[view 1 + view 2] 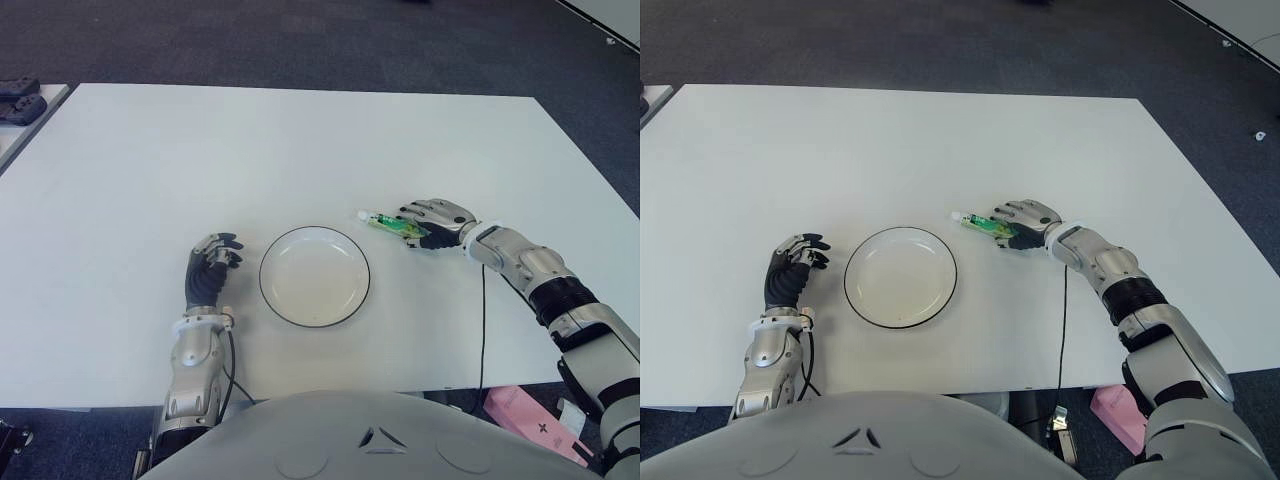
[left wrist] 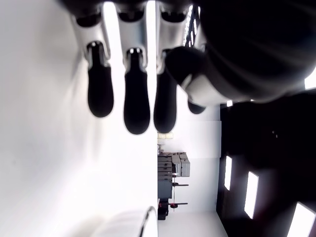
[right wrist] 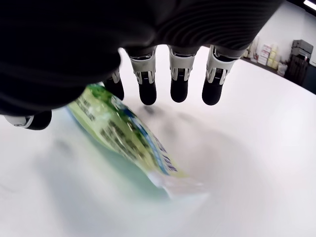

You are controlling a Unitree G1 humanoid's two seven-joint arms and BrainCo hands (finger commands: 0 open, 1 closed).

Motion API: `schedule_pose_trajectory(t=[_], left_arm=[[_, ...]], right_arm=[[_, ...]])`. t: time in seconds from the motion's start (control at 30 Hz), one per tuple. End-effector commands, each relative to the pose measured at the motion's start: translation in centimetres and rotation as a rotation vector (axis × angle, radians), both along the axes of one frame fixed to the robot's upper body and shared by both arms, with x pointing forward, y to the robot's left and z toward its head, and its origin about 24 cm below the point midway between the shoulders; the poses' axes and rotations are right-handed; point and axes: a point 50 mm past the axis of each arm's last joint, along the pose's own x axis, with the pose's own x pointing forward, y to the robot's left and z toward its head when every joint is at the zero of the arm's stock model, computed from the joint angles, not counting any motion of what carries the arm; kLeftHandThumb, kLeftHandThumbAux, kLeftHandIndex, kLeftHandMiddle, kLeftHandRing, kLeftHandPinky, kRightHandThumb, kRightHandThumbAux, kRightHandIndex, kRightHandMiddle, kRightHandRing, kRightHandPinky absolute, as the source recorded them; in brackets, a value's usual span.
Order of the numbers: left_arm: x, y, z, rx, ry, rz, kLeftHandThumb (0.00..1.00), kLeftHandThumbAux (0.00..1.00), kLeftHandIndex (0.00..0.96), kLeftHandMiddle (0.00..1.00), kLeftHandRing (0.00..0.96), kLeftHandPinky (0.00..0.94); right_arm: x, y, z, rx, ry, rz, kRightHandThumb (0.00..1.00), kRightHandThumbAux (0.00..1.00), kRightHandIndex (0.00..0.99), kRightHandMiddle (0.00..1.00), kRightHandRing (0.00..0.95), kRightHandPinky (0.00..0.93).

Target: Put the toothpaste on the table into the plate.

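The white table (image 1: 150, 160) lay bare and broad beyond the plate (image 1: 314, 275), its edges well apart from both hands; the toothpaste (image 1: 385, 225) lay just right of the plate's rim (cap end toward it), not in it; the right hand (image 1: 432, 222) reached flat over the tube, fingers extended, not closed; the left hand (image 1: 210, 268) showed left of the plate, fingers relaxed, holding nothing.
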Motion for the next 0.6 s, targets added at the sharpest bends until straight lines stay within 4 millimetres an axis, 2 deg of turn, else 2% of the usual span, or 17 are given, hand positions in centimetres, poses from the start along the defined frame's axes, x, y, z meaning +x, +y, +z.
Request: schedule_pose_trajectory(t=[0.03, 0.33, 0.6], left_arm=[[-0.8, 0.2, -0.7, -0.01, 0.064, 0.014, 0.834, 0.681, 0.402, 0.485, 0.57, 0.542], [-1.0, 0.4, -0.6, -0.017, 0.062, 0.011, 0.833, 0.682, 0.401, 0.485, 0.572, 0.546], [-1.2, 0.3, -0.4, -0.009, 0.062, 0.015, 0.832, 0.683, 0.397, 0.488, 0.577, 0.552]], right_arm=[[-0.8, -0.1, -2.5, 0.001, 0.049, -0.066, 0.555, 0.115, 0.0, 0.0, 0.0, 0.0], [-1.1, 0.6, -4.8, 0.065, 0.053, -0.162, 0.565, 0.119, 0.0, 0.0, 0.0, 0.0], [-1.2, 1.0, -5.9, 0.126, 0.051, -0.224, 0.569, 0.12, 0.0, 0.0, 0.0, 0.0]])
